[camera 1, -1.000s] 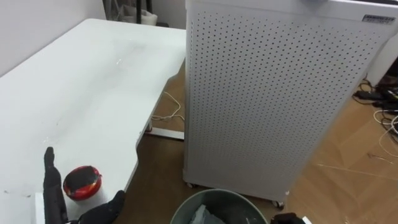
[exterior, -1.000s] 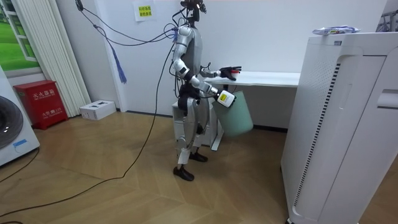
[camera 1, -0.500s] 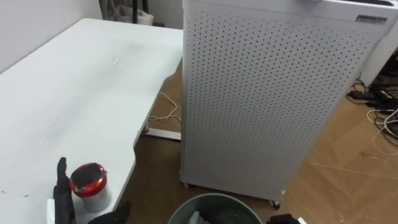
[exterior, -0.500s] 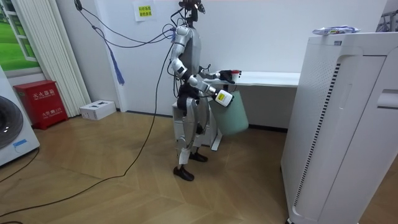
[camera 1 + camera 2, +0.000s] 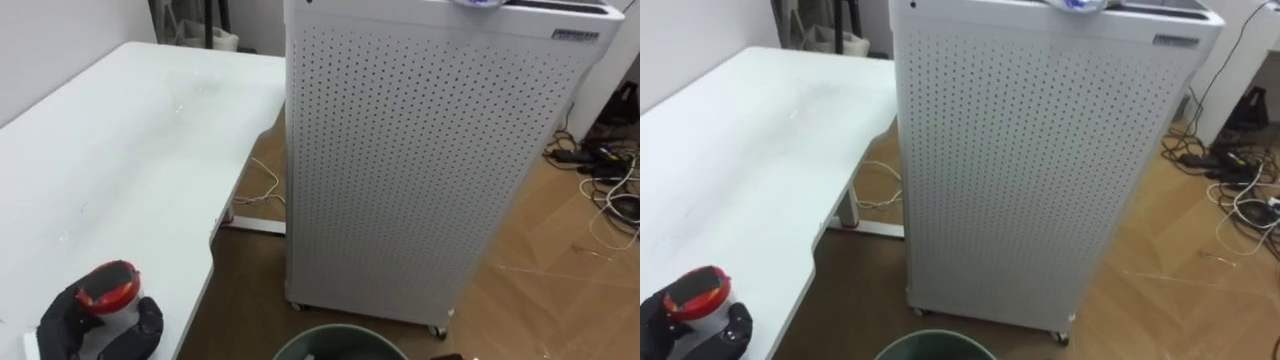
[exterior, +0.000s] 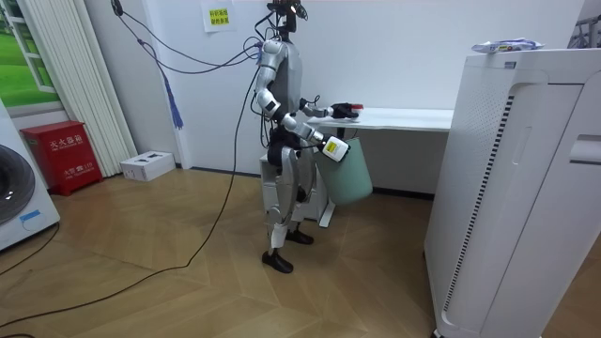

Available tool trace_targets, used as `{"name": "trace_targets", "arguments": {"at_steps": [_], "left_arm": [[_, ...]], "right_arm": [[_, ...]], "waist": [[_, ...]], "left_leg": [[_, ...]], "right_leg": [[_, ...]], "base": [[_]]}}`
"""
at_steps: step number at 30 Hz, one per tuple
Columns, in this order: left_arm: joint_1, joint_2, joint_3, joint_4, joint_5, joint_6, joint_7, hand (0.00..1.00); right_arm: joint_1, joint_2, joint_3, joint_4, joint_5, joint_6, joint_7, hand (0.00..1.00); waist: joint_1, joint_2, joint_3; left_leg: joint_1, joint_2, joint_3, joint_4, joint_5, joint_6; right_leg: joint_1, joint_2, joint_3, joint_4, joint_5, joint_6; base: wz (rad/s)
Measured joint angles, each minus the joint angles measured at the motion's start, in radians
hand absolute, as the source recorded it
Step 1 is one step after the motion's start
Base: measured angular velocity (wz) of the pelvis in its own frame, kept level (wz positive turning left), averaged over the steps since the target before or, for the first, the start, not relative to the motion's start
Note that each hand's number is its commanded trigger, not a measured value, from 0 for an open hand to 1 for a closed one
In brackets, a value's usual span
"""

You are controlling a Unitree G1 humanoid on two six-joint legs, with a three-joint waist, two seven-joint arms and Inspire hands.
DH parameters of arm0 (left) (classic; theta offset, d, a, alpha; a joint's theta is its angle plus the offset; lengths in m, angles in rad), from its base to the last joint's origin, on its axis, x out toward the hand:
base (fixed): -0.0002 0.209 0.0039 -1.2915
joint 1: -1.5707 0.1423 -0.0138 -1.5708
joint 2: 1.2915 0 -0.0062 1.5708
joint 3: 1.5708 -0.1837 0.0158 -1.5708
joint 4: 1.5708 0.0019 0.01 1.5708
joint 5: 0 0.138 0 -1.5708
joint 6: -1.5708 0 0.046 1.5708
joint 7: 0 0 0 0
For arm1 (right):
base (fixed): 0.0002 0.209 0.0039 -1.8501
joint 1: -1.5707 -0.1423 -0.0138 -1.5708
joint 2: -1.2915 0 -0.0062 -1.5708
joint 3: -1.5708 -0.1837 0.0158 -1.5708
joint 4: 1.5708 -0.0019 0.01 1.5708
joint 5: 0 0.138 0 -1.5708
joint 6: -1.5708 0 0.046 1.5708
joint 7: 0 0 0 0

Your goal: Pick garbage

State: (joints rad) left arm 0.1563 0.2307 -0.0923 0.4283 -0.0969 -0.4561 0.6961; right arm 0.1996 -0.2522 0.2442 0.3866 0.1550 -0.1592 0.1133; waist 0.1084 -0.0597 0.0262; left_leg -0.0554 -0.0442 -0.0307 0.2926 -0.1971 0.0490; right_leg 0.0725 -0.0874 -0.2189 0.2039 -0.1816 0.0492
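Your left hand [image 5: 140,328] grips the small grey cup with a red-and-black lid [image 5: 108,285] on the white table [image 5: 130,170]. The drop into the green plastic bin [image 5: 340,346] remains, and the right hand [image 6: 326,142] beside it cannot be read.

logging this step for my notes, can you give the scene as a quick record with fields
robot: stands at the end of the white table
left hand: fingers curled round the red-lidded can at the table's near edge
right hand: at the green bin, which is off the floor beside the table
nearby: white perforated cabinet on the floor right of the table, with a wrapper on top
task state: can not yet in the bin
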Motion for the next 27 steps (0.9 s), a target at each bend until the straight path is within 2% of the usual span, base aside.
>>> {"name": "trace_targets", "arguments": {"at_steps": [4, 14, 16, 19, 21, 23, 27], "left_arm": [[-0.022, -0.001, -0.003, 0.062, 0.000, -0.030, 0.000, 1.00], [-0.039, -0.001, 0.005, 0.101, -0.011, -0.030, 0.003, 1.00], [-0.043, 0.004, 0.004, 0.100, -0.010, -0.027, 0.003, 1.00], [-0.045, 0.010, 0.003, 0.095, -0.009, -0.023, 0.003, 1.00], [-0.049, 0.009, 0.003, 0.089, -0.008, -0.021, -0.004, 1.00], [-0.047, 0.008, -0.010, 0.062, -0.009, -0.008, -0.012, 1.00], [-0.045, 0.010, -0.087, 0.026, -0.009, -0.007, -0.053, 1.00]], "right_arm": [[0.000, 0.000, 0.002, 0.001, 0.000, 0.008, 0.002, 1.00], [0.002, 0.000, 0.001, 0.001, 0.000, 0.008, -0.005, 1.00], [0.001, 0.000, 0.001, 0.002, 0.002, 0.008, -0.013, 1.00], [-0.002, 0.000, 0.001, 0.002, 0.000, 0.008, -0.028, 1.00], [-0.004, 0.000, 0.001, 0.001, -0.007, 0.008, -0.036, 1.00], [-0.006, 0.000, 0.001, 0.001, -0.006, 0.008, -0.040, 1.00], [-0.036, -0.001, 0.003, -0.008, 0.002, 0.008, -0.050, 1.00]], "waist": [[0.000, 0.009, -0.0001], [-0.001, 0.008, -0.0006], [-0.004, 0.008, -0.0009], [-0.024, 0.007, -0.0025], [-0.025, 0.009, -0.0052], [-0.026, 0.007, -0.0054], [-0.027, 0.008, -0.0056]], "left_leg": [[0.005, 0.001, 0.002, -0.004, 0.002, -0.002], [0.031, 0.003, 0.023, -0.011, 0.003, -0.002], [0.028, 0.011, 0.025, -0.006, 0.003, -0.001], [0.009, 0.012, 0.024, 0.009, 0.002, 0.000], [-0.009, 0.013, 0.027, 0.018, 0.001, 0.001], [-0.019, 0.013, 0.028, 0.023, 0.001, 0.001], [-0.024, 0.017, 0.052, 0.020, 0.003, 0.004]], "right_leg": [[0.002, 0.001, 0.003, 0.000, 0.000, 0.000], [0.015, 0.000, 0.021, 0.002, 0.000, 0.000], [0.013, 0.001, 0.023, 0.004, 0.000, 0.000], [0.005, 0.002, 0.022, 0.005, 0.000, 0.000], [-0.015, 0.003, 0.023, 0.017, 0.000, 0.000], [-0.024, 0.003, 0.024, 0.018, 0.001, -0.001], [-0.053, 0.000, 0.048, 0.042, 0.001, -0.001]], "base": [[0.00], [-0.06], [0.00], [0.06], [0.02], [0.00], [-0.19]]}}
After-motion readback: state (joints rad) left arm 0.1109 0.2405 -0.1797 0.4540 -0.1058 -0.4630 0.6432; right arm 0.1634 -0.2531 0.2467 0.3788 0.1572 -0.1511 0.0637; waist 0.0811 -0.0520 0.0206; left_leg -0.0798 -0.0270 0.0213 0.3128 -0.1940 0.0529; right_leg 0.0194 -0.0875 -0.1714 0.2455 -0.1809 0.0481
